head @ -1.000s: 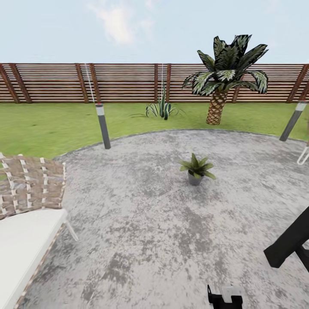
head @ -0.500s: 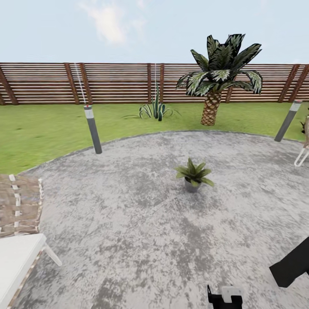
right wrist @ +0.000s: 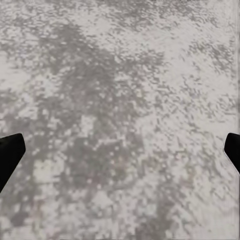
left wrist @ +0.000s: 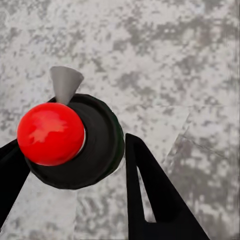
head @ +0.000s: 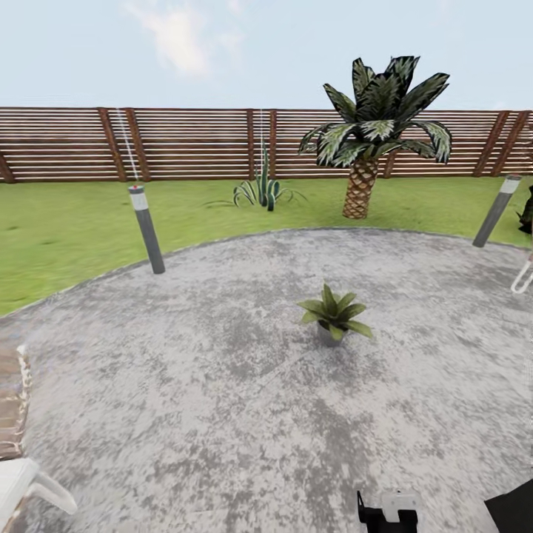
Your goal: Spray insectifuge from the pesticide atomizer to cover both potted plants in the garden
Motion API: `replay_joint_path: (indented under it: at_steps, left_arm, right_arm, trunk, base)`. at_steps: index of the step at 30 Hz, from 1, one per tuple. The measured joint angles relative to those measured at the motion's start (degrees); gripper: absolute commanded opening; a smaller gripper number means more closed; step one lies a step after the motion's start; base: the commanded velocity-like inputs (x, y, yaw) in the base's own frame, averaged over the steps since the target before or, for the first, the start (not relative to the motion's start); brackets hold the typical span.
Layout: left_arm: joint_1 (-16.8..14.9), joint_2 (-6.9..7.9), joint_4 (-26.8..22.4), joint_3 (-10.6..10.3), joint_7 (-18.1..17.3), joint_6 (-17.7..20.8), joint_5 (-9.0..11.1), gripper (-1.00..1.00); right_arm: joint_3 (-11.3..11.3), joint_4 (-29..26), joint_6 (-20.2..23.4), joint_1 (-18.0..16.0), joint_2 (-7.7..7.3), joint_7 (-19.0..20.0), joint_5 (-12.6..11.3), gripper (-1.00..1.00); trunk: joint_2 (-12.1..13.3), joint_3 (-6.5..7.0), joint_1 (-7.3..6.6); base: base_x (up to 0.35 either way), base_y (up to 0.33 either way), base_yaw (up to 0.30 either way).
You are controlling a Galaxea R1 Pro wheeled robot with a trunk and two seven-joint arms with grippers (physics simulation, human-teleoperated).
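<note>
The left gripper (left wrist: 75, 170) was clamped on the pesticide atomizer (left wrist: 75, 142), a squat black round-bodied sprayer with a glossy red ball cap and a small grey cone-shaped nozzle jutting from its side; one black finger pressed each flank of the body, and the mottled grey paved patio (left wrist: 190, 60) lay beneath it. The right gripper (right wrist: 120, 152) stood spread wide, its two black fingertips (right wrist: 9, 152) barely entering at opposite edges of the wrist view with nothing between them but grey paving. Well ahead of both grippers, near the middle of the round patio, stood one potted plant (head: 333, 317): a low rosette of pointed green leaves with pale speckling, upright in a small grey pot. Farther beyond it, green lawn (head: 66, 222) ran to a brown slatted wooden fence (head: 185, 144), with a tall palm with a scaly trunk (head: 370, 133) and a spiky striped plant (head: 260, 191) growing from the grass. Two grey bollard posts (head: 146, 229) flanked the patio's far rim.
</note>
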Motion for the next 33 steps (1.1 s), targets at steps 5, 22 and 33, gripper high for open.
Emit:
replay_joint_path:
  at_steps: [5, 22, 33]
  left_arm:
    - [0.00, -0.01, 0.01, 0.00, 0.00, 0.00, 0.00, -1.00]
    - [1.02, -0.54, -0.01, 0.84, 1.39, -1.14, 1.81, -1.00]
    - [1.24, -0.51, -0.93, 0.26, 1.05, -1.40, 2.08, -1.00]
  right_arm:
    - [-0.02, 0.00, 0.00, 0.00, 0.00, 0.01, 0.00, 1.00]
    - [-1.11, 0.43, -0.61, 0.00, 1.05, -1.12, -1.38, 1.00]
    - [-1.32, 0.45, -0.62, -0.01, 1.42, -0.84, -1.68, 1.00]
  trunk:
    - [0.00, 0.00, 0.00]
    - [0.00, 0.00, 0.04]
    - [0.00, 0.00, 0.04]
  base:
    - [0.340, 0.000, -0.255]
    - [0.220, 0.000, -0.070]
    - [0.000, 0.000, 0.000]
